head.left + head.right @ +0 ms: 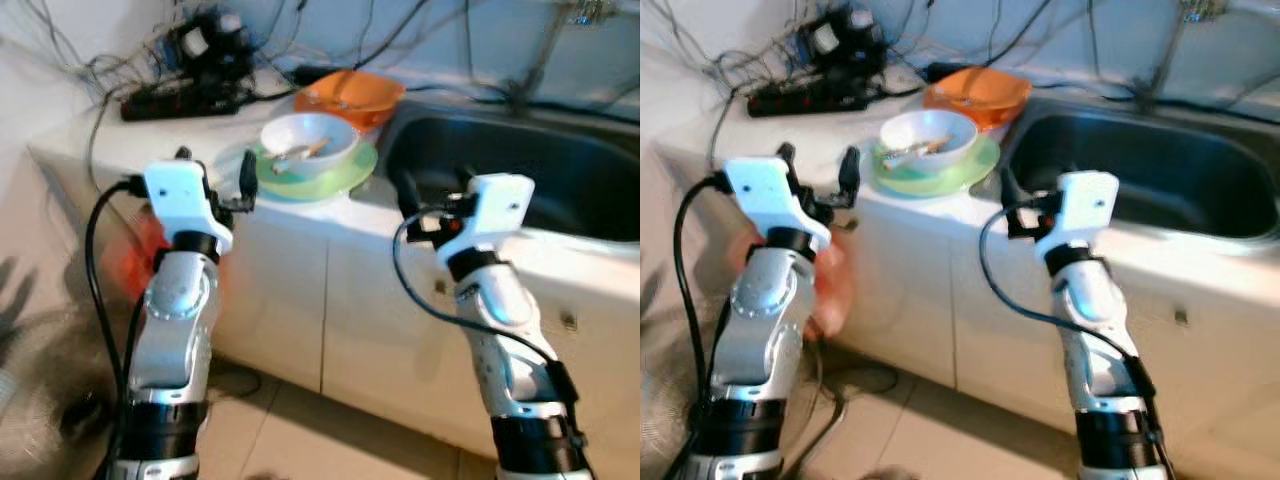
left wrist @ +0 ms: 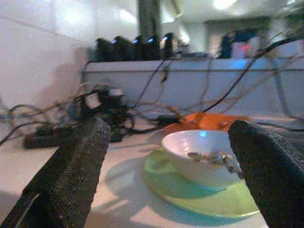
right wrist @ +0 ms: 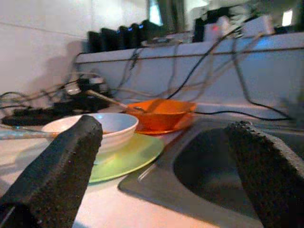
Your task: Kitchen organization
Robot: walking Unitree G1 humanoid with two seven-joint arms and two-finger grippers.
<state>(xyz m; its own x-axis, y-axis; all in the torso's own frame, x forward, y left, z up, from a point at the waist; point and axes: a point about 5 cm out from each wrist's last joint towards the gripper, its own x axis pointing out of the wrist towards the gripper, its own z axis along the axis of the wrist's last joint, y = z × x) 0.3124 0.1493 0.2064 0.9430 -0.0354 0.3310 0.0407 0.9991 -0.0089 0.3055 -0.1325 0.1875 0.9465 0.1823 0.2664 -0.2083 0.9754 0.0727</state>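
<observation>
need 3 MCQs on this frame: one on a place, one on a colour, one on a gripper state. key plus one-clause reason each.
1. Where does the white bowl sit?
A. on the green plate
B. down in the sink
C. on the floor

2. What colour is the bowl behind the white one?
A. blue
B. orange
C. black

3. How does the left gripper stand?
A. shut on the white bowl
B. shut on a cable
C. open, in front of the dishes, holding nothing

Key: 1 A, the green rim shows all round the bowl's base on the counter. 2 B, both eye views show it orange, at the sink's left corner. 3 C, the left wrist view shows the two black fingers wide apart with the bowl and plate beyond them. The right gripper is open too, at the sink's edge.
</observation>
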